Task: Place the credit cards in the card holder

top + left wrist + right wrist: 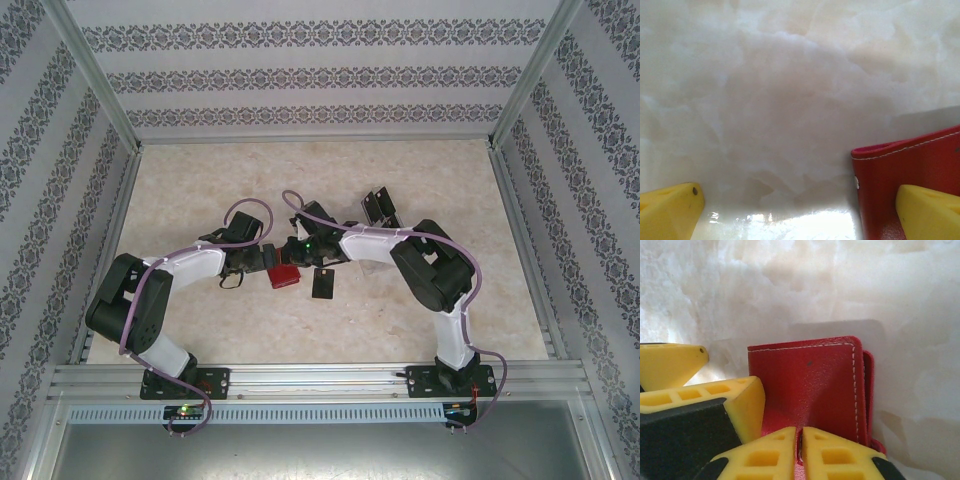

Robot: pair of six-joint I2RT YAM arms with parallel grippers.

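Observation:
The red card holder point(283, 275) lies on the pale marble table, folded, its stitched edge showing in the right wrist view point(810, 385). My right gripper point(800, 440) is shut on a thin red edge of it, and in the top view it sits just above the holder point(294, 257). My left gripper point(800, 215) stands open and wide, one yellow finger point(930, 210) resting over the holder's corner point(905, 170), the other on bare table. It meets the holder from the left point(262, 263). One black credit card point(323, 284) lies flat just right of the holder.
More dark cards point(380, 205) stand at the back right, beyond the right arm. Metal rails and patterned walls close in the table on all sides. Open marble stretches behind and in front of the grippers.

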